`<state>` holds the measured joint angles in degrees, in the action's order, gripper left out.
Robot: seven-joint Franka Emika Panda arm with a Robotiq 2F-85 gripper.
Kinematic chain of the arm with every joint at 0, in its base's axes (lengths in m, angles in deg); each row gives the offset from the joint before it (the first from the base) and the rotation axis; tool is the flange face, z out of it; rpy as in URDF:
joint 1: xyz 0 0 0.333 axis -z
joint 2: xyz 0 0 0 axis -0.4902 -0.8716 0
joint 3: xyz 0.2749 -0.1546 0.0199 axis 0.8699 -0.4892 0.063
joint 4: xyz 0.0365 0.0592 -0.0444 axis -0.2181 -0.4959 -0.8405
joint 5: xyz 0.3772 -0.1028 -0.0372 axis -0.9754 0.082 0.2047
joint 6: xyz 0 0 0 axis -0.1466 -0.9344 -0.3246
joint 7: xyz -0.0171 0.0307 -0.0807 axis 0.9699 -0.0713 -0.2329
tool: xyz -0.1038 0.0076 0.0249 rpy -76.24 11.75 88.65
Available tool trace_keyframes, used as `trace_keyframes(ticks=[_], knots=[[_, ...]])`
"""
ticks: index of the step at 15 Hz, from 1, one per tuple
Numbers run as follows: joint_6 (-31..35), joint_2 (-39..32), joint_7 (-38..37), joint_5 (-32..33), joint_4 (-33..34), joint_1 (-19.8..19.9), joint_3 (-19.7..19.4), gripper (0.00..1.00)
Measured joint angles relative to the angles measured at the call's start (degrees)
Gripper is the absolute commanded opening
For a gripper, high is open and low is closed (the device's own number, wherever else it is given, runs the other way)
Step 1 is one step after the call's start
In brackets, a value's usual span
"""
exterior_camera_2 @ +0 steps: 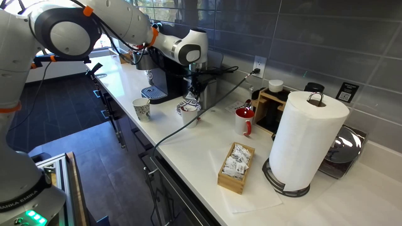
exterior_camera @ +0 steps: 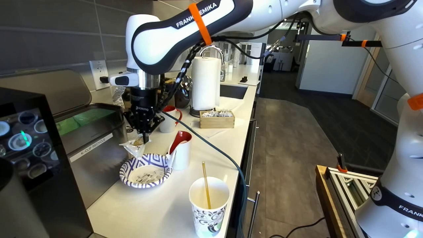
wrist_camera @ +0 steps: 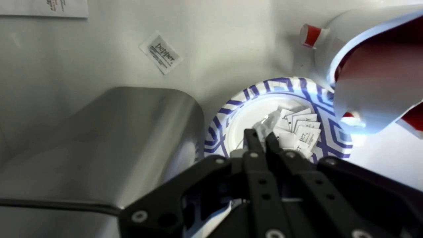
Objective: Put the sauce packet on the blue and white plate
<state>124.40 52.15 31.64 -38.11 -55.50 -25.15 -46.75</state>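
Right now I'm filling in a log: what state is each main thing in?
Claw: closed on the sauce packet
Sauce packet: held over the blue and white plate
Plate: holding pepper packets
Paper cup: upright, stick inside
Recycling bin: open
Wooden box: holding packets
Loose pepper packet: flat on counter
Paper towel roll: upright
Mugs: upright

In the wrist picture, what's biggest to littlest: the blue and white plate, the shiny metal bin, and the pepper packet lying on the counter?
1. Metal bin, cut off by the edge; seeming nearer the camera may help it look big.
2. Blue and white plate, partly hidden.
3. Pepper packet.
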Motion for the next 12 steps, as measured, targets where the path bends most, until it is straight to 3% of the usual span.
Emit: trace_keyframes(ticks=[3,4,6,12], knots=[[-1.27,-1.27,1.30,-1.42,0.22,-0.08,0.17,0.02],[-1.35,-1.60,1.42,-1.66,0.22,-0.19,0.28,0.32],[-1.36,-2.00,1.44,-2.27,0.22,-0.54,0.61,0.38],[-1.39,-0.94,-3.55,-4.63,-2.02,-1.82,0.94,0.84]])
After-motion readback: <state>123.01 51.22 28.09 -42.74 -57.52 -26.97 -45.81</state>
